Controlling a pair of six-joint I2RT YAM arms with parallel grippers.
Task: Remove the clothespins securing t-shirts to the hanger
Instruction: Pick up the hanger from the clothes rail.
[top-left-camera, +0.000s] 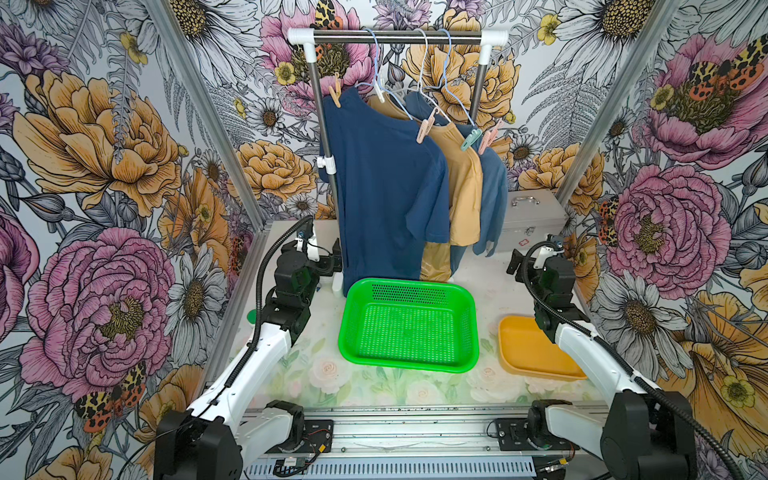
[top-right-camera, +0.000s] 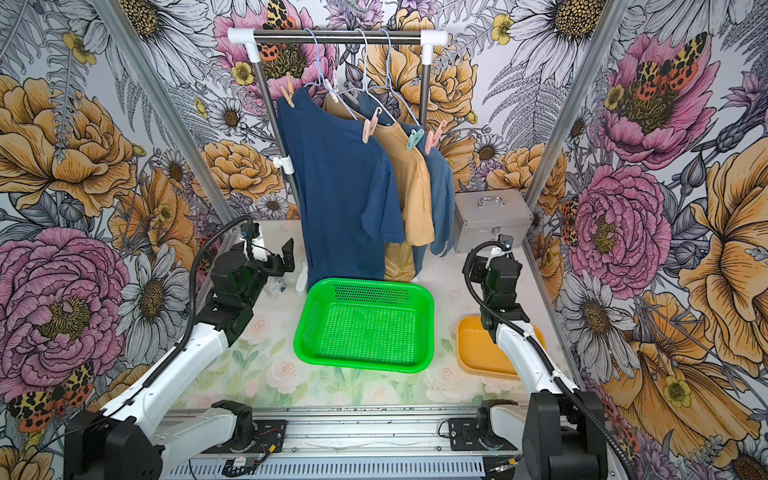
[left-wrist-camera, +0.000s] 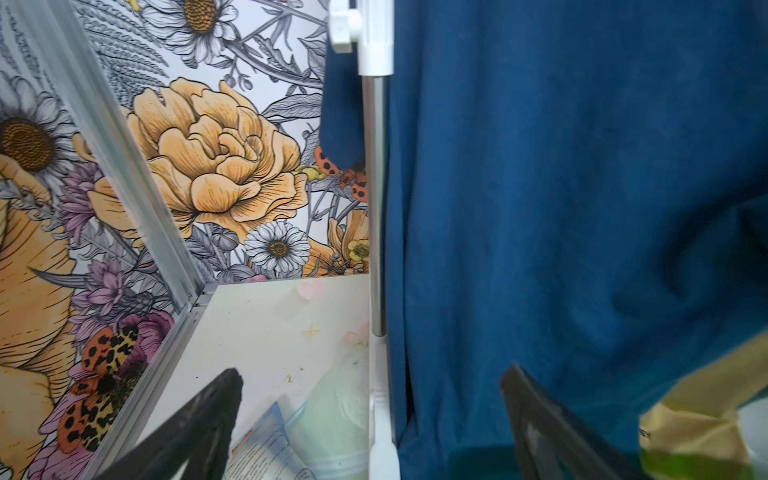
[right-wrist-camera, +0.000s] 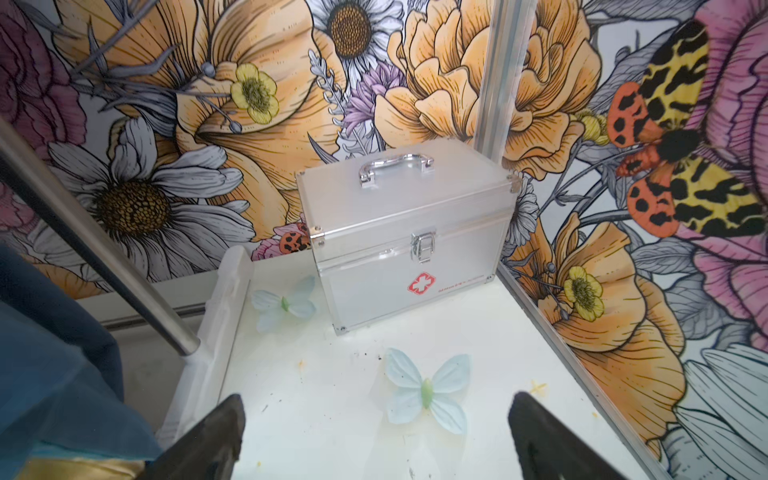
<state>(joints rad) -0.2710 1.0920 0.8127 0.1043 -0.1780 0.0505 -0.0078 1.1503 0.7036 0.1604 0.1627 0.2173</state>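
**A:** Where are the t-shirts?
**B:** Hanging from the rail, a tan one between two navy. The left wrist view shows navy cloth, just ahead of the left fingers, which are spread wide.
**A:** And the right fingers?
**B:** Also wide, holding nothing, facing a silver first-aid case.
**A:** The clothespins?
**B:** Only the top views show them. Peach, white, pink and mint, clipped at the shoulders, high above both pairs of fingers.
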